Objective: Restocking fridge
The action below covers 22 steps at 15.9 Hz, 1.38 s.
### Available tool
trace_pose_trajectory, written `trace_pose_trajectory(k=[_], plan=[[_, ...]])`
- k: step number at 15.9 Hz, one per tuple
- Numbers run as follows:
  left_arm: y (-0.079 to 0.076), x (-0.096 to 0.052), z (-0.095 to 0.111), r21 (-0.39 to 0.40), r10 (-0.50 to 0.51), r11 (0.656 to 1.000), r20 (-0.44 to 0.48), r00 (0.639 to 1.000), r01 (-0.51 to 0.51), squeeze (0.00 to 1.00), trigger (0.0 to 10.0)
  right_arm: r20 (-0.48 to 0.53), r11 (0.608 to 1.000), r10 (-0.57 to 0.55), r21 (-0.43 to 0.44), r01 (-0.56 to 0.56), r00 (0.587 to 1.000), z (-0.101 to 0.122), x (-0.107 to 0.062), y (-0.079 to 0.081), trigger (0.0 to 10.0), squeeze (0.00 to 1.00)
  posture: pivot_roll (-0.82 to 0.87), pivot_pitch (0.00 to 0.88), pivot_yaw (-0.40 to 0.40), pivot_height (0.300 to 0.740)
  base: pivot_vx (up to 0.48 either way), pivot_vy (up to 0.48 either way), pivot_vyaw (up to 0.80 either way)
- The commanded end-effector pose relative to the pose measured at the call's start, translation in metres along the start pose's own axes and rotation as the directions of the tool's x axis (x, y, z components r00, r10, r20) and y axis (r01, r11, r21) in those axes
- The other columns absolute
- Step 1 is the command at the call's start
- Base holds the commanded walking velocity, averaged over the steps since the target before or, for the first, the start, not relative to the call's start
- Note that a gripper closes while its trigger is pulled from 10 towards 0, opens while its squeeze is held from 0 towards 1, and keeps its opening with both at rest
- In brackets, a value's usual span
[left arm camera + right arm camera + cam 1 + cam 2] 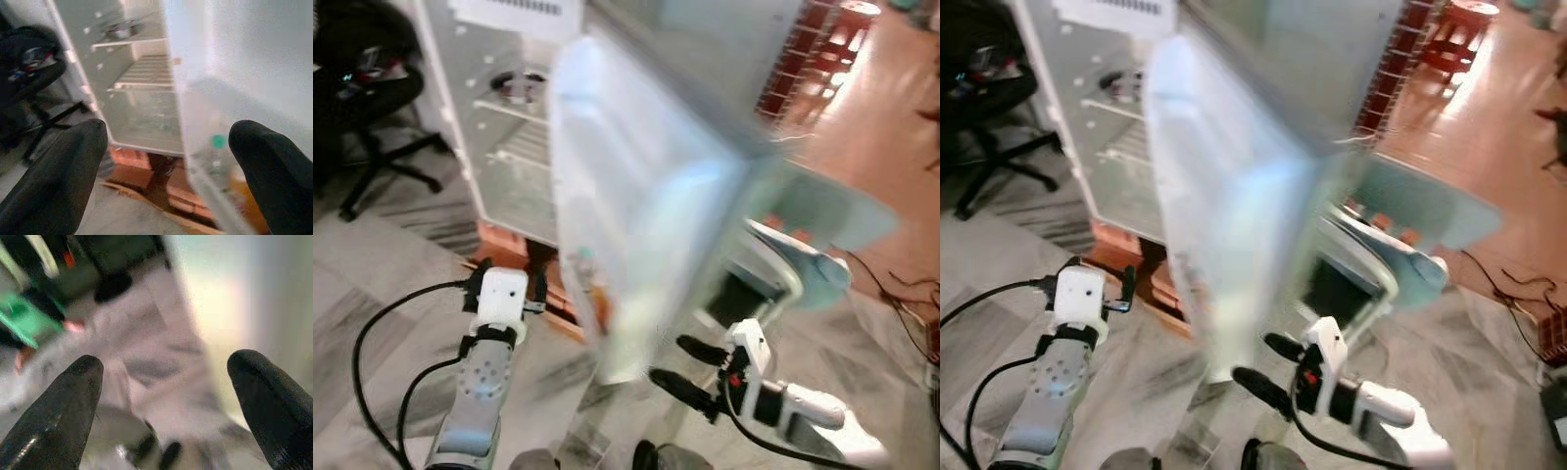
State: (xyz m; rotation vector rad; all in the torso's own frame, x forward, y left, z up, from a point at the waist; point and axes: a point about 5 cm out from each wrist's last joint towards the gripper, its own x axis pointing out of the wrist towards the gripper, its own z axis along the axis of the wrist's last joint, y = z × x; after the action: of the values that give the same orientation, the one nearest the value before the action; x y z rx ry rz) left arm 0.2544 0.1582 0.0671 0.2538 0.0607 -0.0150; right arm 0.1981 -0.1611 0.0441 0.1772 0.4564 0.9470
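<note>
You are standing in front of a small white fridge [509, 147] with its big white door [636, 215] swung open toward you. The door is blurry and stands tall, its long side running up and down, with its edge pointing at you. It sits between your two arms.

Your right gripper [690, 367] is low, at about 5 o'clock in the head view, just beside the bottom corner of the door. Its two black fingers are apart and hold nothing. They point toward 10 o'clock, at the door's lower edge. I think this arm is the nearer one for moving the door.

Your left gripper [166, 161] is at about 8 o'clock, a little below the middle, with the arm bent up and the wrist aimed at the fridge. Its black fingers [58, 171] are wide apart and empty too. Between them you can see the wire shelves [146, 73] inside and a bottle with a green cap [217, 147] low in the door, toward 1 o'clock from the jaws.

A black office chair [362, 88] is at 10 o'clock, close beside the fridge.

I can't see any food in your grippers yet, so the restocking looks barely begun.
</note>
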Motion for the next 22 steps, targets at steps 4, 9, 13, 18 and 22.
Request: trace_pose_trajectory(k=[4, 9, 13, 18, 22], plan=[[-0.001, 0.0, 0.002, 0.011, -0.025, 1.0, 0.011, 1.0, 0.024, 0.0, 10.0, -0.136, 0.992, -0.103, -0.087, 0.092, 0.985, 0.002, -0.025, -0.031, 10.0, 0.0, 0.12, 0.06, -0.056, 0.74, 0.0, -0.469, 0.0], [0.004, -0.009, -0.004, 0.01, -0.006, 1.0, -0.005, 1.0, 0.006, 0.0, 10.0, -0.101, 0.926, -0.309, -0.257, 0.275, 0.946, 0.011, -0.028, -0.061, 10.0, 0.0, 0.13, 0.062, -0.056, 0.74, 0.0, -0.16, 0.0], [0.005, -0.025, -0.021, -0.027, -0.061, 0.998, -0.062, 0.996, 0.059, 0.0, 10.0, 0.123, 0.828, -0.489, -0.245, 0.504, 0.863, 0.041, -0.013, -0.078, 10.0, 0.0, 0.14, 0.064, -0.055, 0.74, 0.0, 0.0, 0.0], [-0.008, -0.038, -0.038, -0.021, -0.224, 0.975, -0.131, 0.966, 0.223, 0.0, 10.0, 0.366, 0.781, -0.581, 0.001, 0.624, 0.727, 0.087, 0.025, -0.079, 10.0, 0.0, 0.15, 0.054, -0.061, 0.74, 0.0, 0.0, 0.0], [-0.013, -0.029, -0.035, -0.019, -0.26, 0.966, -0.13, 0.957, 0.259, 0.0, 10.0, 0.512, 0.972, -0.232, 0.087, 0.219, 0.827, 0.125, 0.059, -0.027, 10.0, 0.0, 0.15, 0.04, -0.064, 0.74, 0.0, 0.0, 0.0]])
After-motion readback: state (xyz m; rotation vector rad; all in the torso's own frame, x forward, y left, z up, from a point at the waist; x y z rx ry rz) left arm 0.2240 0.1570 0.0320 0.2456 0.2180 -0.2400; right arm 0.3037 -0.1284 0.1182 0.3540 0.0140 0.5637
